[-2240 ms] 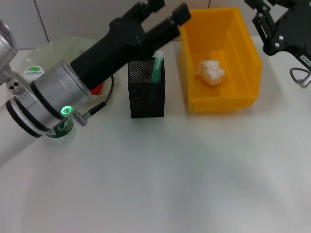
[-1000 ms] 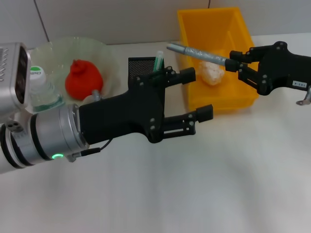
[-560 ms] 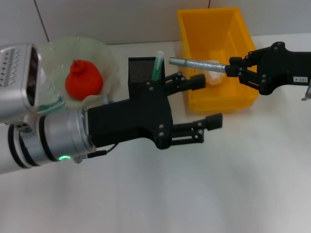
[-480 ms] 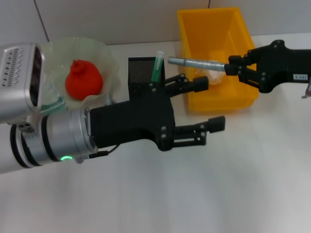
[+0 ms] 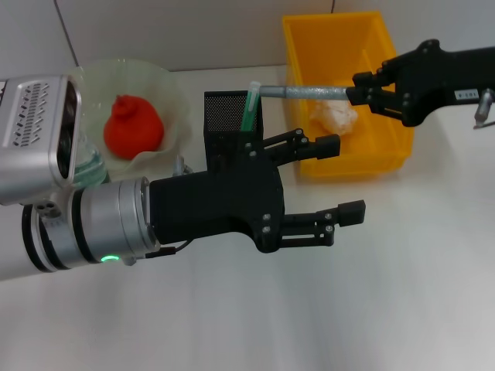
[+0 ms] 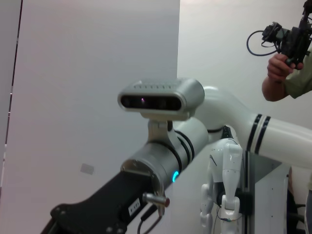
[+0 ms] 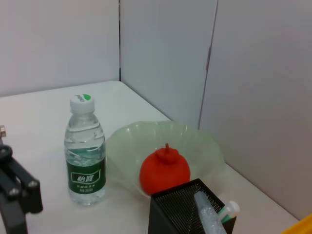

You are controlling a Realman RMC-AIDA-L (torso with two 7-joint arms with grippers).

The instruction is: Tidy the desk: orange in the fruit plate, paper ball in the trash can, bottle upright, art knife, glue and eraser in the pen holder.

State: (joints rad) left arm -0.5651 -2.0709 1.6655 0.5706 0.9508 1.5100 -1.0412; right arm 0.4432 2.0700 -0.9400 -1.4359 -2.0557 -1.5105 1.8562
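White worktop (image 5: pixel 402 294) fills the scene before you, with a pale wall behind it. Your right end effector (image 5: pixel 357 91) reaches in over the trash can (image 5: pixel 390 151), clamped on a grey art knife (image 5: pixel 309 92) held level, its far tip just above the pen holder (image 5: pixel 228 120). A green-tipped glue stick (image 5: pixel 249 108) already stands tilted in that holder, seen again in the right wrist view (image 7: pixel 226 210). The paper ball (image 5: pixel 334 116) lies inside the trash can. Your left end effector (image 5: pixel 336 179) hangs in front of the pen holder, above the worktop, with its fingers spread wide and nothing between them. The orange (image 5: pixel 133 127) sits in the fruit plate (image 5: pixel 170 85), just beside the holder. From the right wrist view you can see the bottle (image 7: pixel 86 151) standing upright with its cap on, next to the fruit plate (image 7: pixel 204 146). The eraser shows in none of the views.
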